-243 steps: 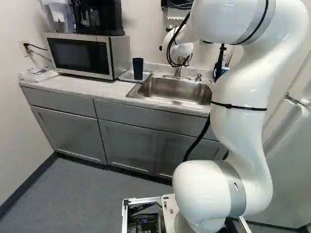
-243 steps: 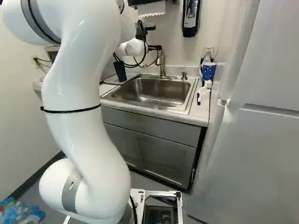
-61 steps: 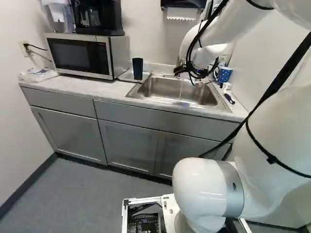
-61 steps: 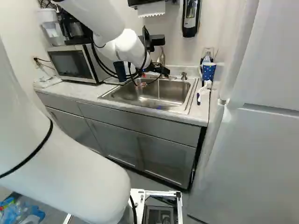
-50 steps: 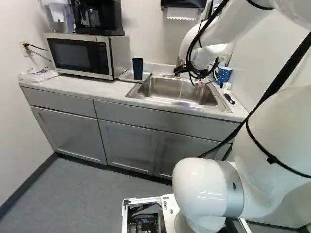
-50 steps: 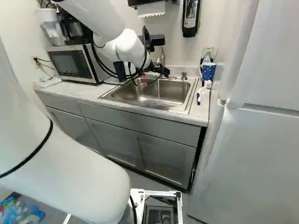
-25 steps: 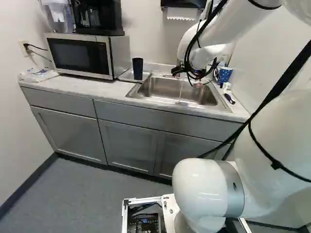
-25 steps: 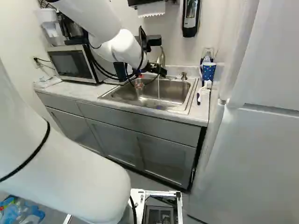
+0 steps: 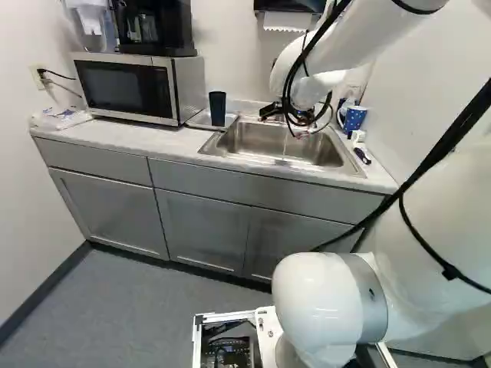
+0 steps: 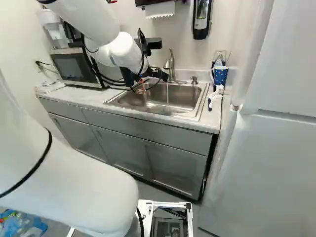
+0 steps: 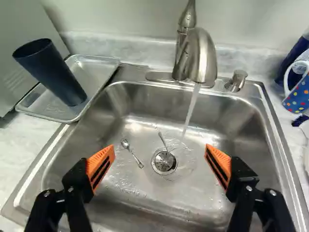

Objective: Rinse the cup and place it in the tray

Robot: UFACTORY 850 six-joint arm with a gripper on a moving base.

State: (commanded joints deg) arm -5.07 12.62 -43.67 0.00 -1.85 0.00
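- Our fingers point(image 10: 146, 83) are spread wide and released, gripping nothing; we see bare sink between their orange pads point(image 11: 100, 165).
- Task cup, as we read it: the dark cup point(image 11: 52, 72), upright in the metal tray point(image 11: 48, 114), ahead of the fingers and out past the one nearer that tray.
- Faucet point(image 11: 202, 55) ahead of the fingers, running — we note a thin stream of water point(image 11: 191, 108) dropping into the sink point(image 11: 145, 193), a little to the dotted mug's side of the drain.
- Drain point(image 11: 164, 161) just ahead of the gap, round and open; a utensil handle point(image 11: 162, 139) slants out of it, away from us.
- Small spoon point(image 11: 130, 151) on the sink floor, between drain and tray-side finger, apart from both pads.
- Dotted mug point(image 10: 220, 75) on the surface point(image 11: 14, 145), well beyond the other finger; a white-and-dark brush point(image 10: 216, 94) lies near it.
- Soap pump point(image 11: 236, 80) beside the faucet, also on the mug's side of the fingers.
- Microwave point(image 9: 126, 88) past the tray, farther out than the dark cup — we log it standing on the same surface.
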